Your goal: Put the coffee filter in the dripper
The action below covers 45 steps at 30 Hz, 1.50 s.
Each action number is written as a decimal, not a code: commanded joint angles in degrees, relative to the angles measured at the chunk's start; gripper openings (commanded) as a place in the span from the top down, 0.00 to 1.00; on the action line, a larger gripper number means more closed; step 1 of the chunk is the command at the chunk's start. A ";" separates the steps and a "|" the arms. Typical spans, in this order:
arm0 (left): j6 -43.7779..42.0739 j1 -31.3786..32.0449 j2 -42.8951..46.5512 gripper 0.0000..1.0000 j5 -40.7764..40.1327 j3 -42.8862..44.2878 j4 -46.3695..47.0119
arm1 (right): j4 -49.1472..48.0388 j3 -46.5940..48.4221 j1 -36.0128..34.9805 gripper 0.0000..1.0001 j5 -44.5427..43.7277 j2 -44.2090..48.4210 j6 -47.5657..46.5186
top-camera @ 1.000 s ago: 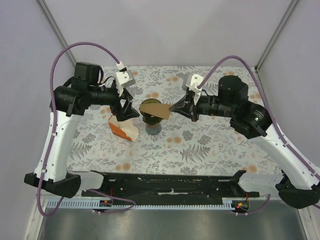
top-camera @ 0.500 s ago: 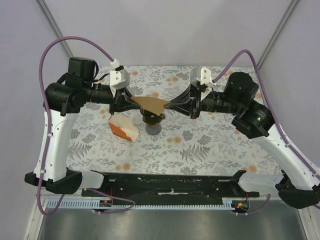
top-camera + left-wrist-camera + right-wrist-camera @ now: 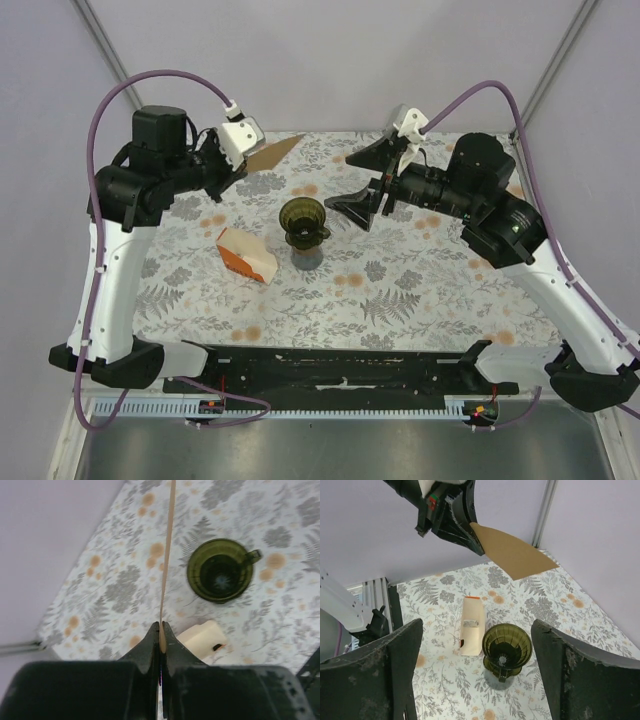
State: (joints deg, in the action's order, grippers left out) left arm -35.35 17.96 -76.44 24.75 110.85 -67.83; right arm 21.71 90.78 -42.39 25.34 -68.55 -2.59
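Two tools were on show, and they could not have looked more different. The left tool (image 3: pixel 161 630) was clenched tight on the coffee filter (image 3: pixel 270 153), both fingers pressed flat against the tan paper at one end. From the left wrist the sheet showed edge-on, a thin line running straight out from the tips. The filter hung in the air over the far left part of the bench (image 3: pixel 420 290), close to the far edge and well apart from the dripper (image 3: pixel 303 222). The dripper stood upright near the middle of the bench, its mouth open and bare, its little handle pointing toward the right arm's side. An orange and white carton (image 3: pixel 247 254) lay on its side just beside the dripper, toward the left edge and a shade nearer the arms. The right tool (image 3: pixel 362 183) hovered released to the right of the dripper, jaws spread wide, gripping nothing, looking across at the cup and the held paper
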 commanded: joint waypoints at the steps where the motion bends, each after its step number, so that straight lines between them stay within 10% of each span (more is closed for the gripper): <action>1: -13.99 -0.11 2.08 0.98 -15.53 3.58 4.99 | 1.31 5.89 0.38 0.02 0.31 -1.75 2.50; 8: -54.24 -0.11 13.15 0.98 0.44 -6.41 5.87 | 5.79 8.18 0.82 0.02 5.33 -2.20 0.75; 14: -85.37 -0.11 26.41 0.98 8.02 -31.17 19.46 | 10.00 9.93 0.91 0.02 8.66 -4.39 -1.71; 26: -103.07 -0.03 30.74 0.98 19.54 -44.05 32.24 | 12.38 21.00 0.56 0.02 19.91 -20.02 -3.82; 45: -105.36 -0.03 32.59 0.98 22.70 -46.60 30.92 | 30.05 36.92 -2.34 0.07 34.16 -37.35 -18.24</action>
State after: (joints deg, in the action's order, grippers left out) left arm -112.42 17.82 -44.23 44.25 65.01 -38.41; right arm 48.18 125.03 -44.66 56.27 -104.62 -19.84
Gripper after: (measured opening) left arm 0.026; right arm 0.943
